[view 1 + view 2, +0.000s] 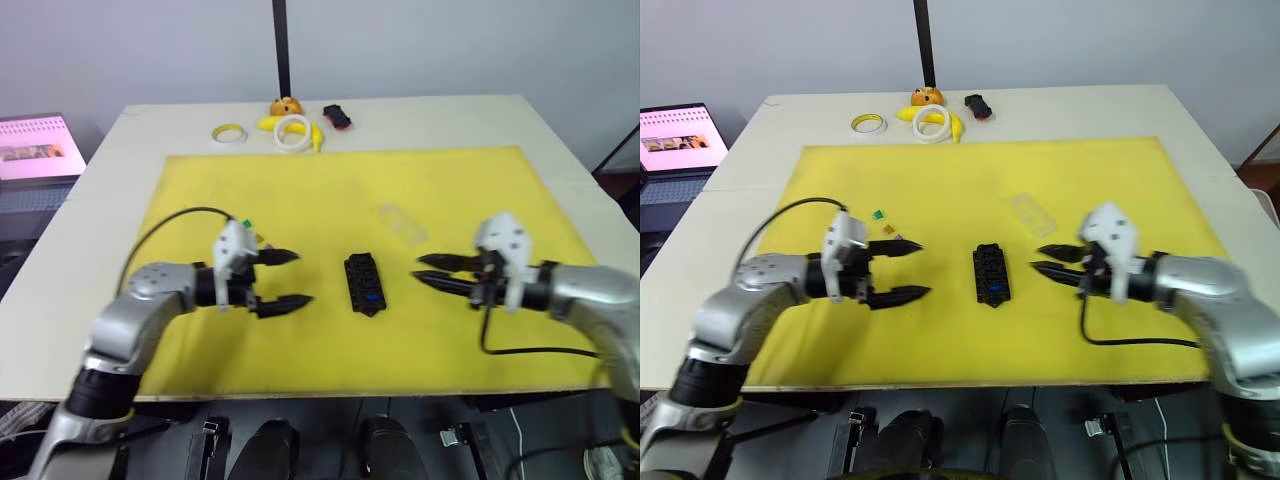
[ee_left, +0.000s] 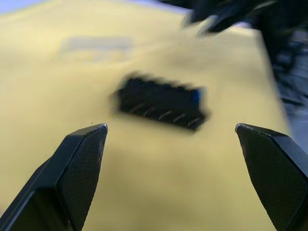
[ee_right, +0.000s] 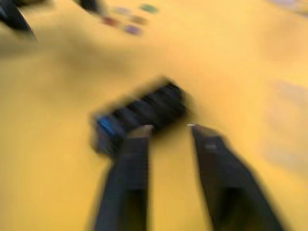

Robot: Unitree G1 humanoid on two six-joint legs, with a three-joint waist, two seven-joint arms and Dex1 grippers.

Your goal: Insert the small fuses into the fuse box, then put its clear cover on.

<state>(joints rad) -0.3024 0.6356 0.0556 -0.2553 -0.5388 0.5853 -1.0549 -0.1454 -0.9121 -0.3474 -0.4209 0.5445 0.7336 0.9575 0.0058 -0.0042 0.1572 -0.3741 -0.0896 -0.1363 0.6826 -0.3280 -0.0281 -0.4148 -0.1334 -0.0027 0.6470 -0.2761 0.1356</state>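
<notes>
The black fuse box (image 1: 362,283) lies at the middle of the yellow mat (image 1: 330,190), with one blue fuse (image 1: 372,297) in a near slot. A few loose small fuses (image 1: 885,224) lie on the mat behind my left gripper and show blurred in the right wrist view (image 3: 126,22). The clear cover (image 1: 400,222) rests flat on the mat, beyond the box and to its right. My left gripper (image 1: 300,278) hovers left of the box, wide open and empty. To the box's right, my right gripper (image 1: 418,268) is open by a narrow gap, its fingertips (image 3: 142,131) close to the box (image 3: 139,115).
At the table's far edge lie a yellow tape ring (image 1: 229,133), a white tape ring (image 1: 293,131), a banana (image 1: 316,136), an orange toy (image 1: 286,106) and a small black-and-red object (image 1: 337,117). A laptop (image 1: 678,138) stands off the table's left side.
</notes>
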